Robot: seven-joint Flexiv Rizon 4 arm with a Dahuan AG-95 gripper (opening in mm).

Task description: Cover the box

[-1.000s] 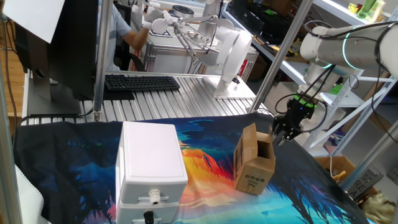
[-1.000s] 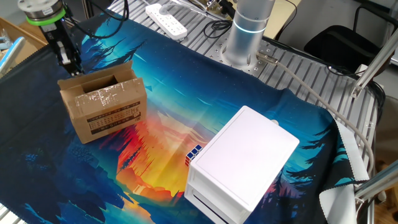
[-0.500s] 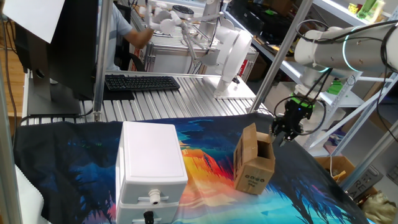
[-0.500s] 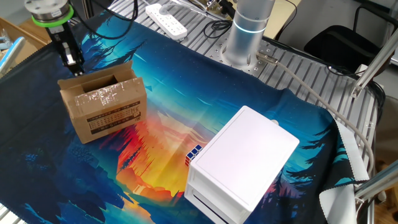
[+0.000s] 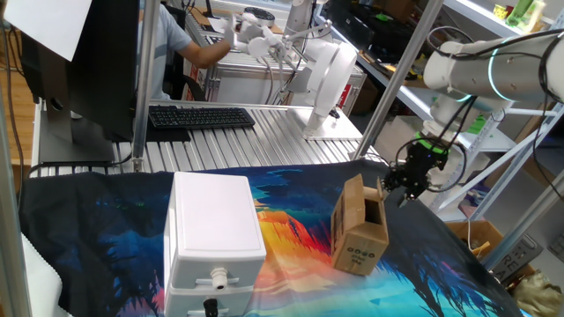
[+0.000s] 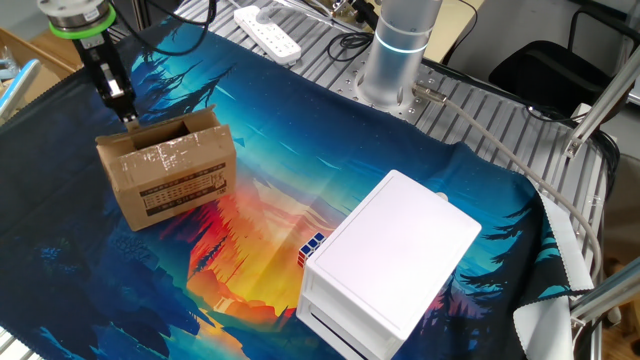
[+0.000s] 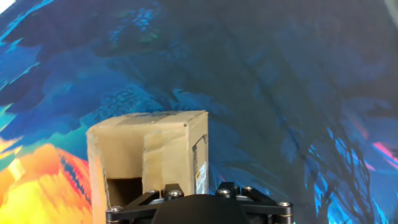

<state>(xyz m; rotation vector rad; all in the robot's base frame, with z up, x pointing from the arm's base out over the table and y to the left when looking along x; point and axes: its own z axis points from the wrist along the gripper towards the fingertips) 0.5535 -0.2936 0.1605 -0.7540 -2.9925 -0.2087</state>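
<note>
The box (image 5: 359, 231) is a small brown carton with black print on one side. It stands on the colourful cloth with its top open and its flaps up. In the other fixed view the box (image 6: 168, 170) shows its hollow inside. My gripper (image 5: 397, 191) hangs just beyond its far rim, beside a short upright flap (image 5: 381, 187). From the other side the gripper (image 6: 127, 108) points down at the box's back edge. In the hand view the box (image 7: 149, 155) lies straight below. My two finger mounts stand a little apart there, with no flap seen clamped between them.
A large white plastic case (image 5: 213, 231) sits on the cloth beside the box, and a small coloured cube (image 6: 311, 245) rests against it. The arm's base (image 6: 396, 50) stands at the table's back. Behind the cloth are a keyboard (image 5: 201, 116), frame posts and a person.
The gripper has turned slightly in place at the box's back rim. Its fingers look a bit wider apart. The box has not moved.
</note>
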